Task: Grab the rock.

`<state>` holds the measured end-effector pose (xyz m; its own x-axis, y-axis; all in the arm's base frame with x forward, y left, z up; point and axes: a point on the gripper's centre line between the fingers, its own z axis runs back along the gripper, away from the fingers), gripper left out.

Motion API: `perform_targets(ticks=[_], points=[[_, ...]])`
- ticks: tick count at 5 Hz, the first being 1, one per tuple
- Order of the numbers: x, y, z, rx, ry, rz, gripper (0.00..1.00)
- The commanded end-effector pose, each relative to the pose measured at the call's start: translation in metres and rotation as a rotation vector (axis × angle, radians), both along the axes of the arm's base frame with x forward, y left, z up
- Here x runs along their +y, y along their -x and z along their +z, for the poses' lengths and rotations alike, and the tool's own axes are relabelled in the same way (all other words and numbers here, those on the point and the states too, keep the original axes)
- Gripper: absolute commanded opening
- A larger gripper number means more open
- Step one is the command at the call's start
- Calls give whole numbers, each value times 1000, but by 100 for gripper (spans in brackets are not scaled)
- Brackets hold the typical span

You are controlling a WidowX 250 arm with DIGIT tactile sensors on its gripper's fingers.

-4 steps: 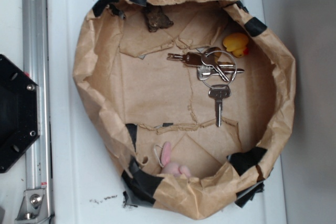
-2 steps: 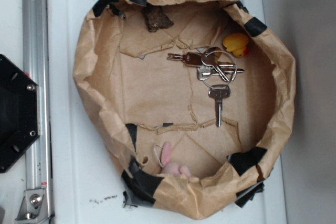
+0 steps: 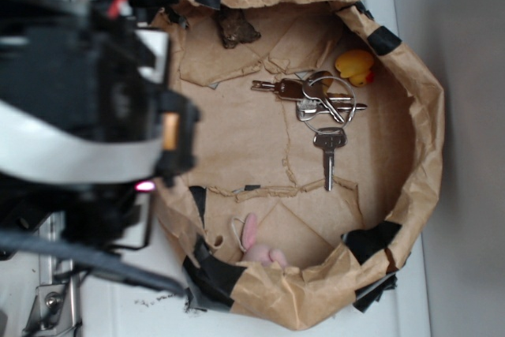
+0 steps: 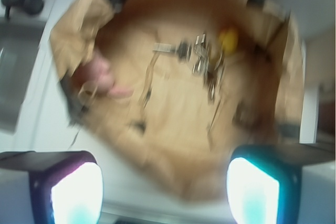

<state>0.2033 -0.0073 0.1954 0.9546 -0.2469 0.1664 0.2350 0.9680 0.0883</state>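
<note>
Nothing done yet: rock (image 3: 236, 28) lies untouched in the paper bowl (image 3: 426, 116), hand (image 4: 165, 182) open and empty above.

in the exterior view, the rock (image 3: 236, 28) lies in the paper bowl (image 3: 422, 100) at its upper edge, keys (image 3: 319, 108) mid-bowl, duck (image 3: 355, 65) right of them, arm (image 3: 87, 116) at left.
</note>
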Motion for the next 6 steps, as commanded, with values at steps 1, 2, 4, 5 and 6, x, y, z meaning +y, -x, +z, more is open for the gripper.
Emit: perform_targets(ticks=[1, 2, 4, 5, 6], points=[[18, -48, -77, 88, -87, -302, 100], [33, -41, -105, 250, -30, -474, 100], [67, -37, -104, 272, -31, -441, 100], [67, -37, -104, 272, -31, -441, 100], [67, -37, -104, 272, -31, -441, 100]])
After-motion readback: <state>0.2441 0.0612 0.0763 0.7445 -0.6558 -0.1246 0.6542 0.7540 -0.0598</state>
